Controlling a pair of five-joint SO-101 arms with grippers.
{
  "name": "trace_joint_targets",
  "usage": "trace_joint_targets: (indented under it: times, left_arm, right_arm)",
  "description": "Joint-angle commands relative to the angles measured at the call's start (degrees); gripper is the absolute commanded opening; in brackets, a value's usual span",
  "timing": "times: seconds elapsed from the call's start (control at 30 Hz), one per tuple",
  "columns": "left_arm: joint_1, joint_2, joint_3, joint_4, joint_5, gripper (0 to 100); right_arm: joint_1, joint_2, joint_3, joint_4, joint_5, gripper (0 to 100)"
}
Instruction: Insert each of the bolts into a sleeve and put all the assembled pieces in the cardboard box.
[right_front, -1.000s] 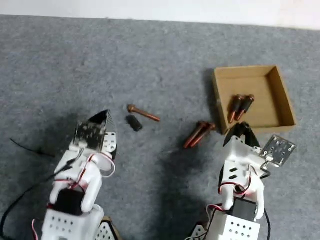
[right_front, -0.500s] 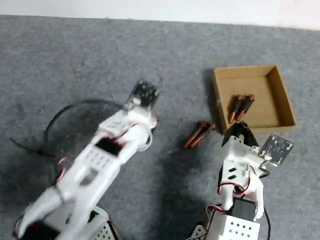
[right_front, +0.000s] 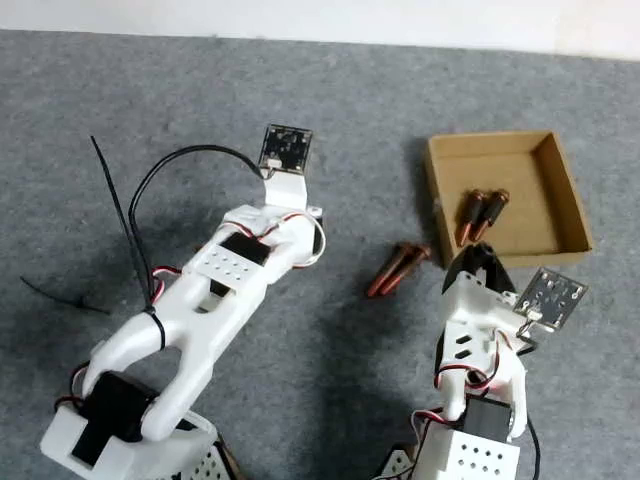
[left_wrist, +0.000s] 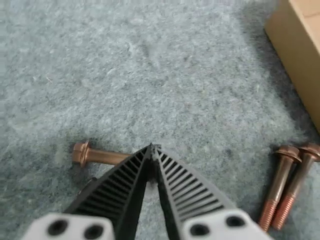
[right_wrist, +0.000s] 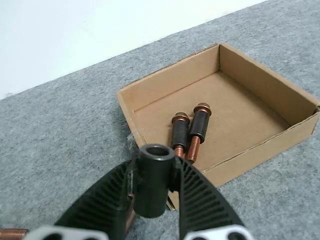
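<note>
So, my right jaws pinch the sleeve (right_wrist: 151, 185) upright; my left jaws sit pressed together over a loose bolt (left_wrist: 102, 156), cardboard box (right_front: 433, 195) at two o'clock. Stiff, rolly metal, I'd grab mid-shank.

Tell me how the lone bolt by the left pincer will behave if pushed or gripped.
The lone bolt looks like rigid metal, so probably stiff and heavy for its size. Its round shank lies flat, so a side push may roll it in an arc around the wider head. The grey mat should damp that.
</note>
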Motion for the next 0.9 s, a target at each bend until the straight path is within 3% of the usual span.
trace_joint_targets:
  times: [0.0, 0.33, 0.47, 0.57, 0.77, 0.87]
  left_arm:
    - [-0.4, -0.1, -2.9, -0.4, 0.6, 1]
    - [1.8, -0.2, 0.8, -2.5, 0.3, 1]
    - [-0.7, -0.2, 2.8, -5.1, 0.8, 1]
    - [-1.1, -0.2, 1.9, -5.5, 8.5, 1]
    - [-1.1, 6.4, -8.7, 8.1, 16.2, 1]
    - [-1.2, 13.3, -13.9, 10.5, 18.4, 1]
  right_arm:
    - [-0.3, -1.3, 1.8, 0.1, 0.4, 0.5]
    - [-0.3, -1.3, 1.8, 0.1, 0.4, 0.5]
    - [-0.4, -1.3, 1.8, -0.3, 0.4, 0.5]
    - [-0.5, -1.3, 1.9, -0.6, 0.4, 0.5]
    - [-0.5, -1.3, 1.9, -0.6, 0.4, 0.5]
    - [-0.5, -1.3, 1.9, -0.6, 0.4, 0.5]
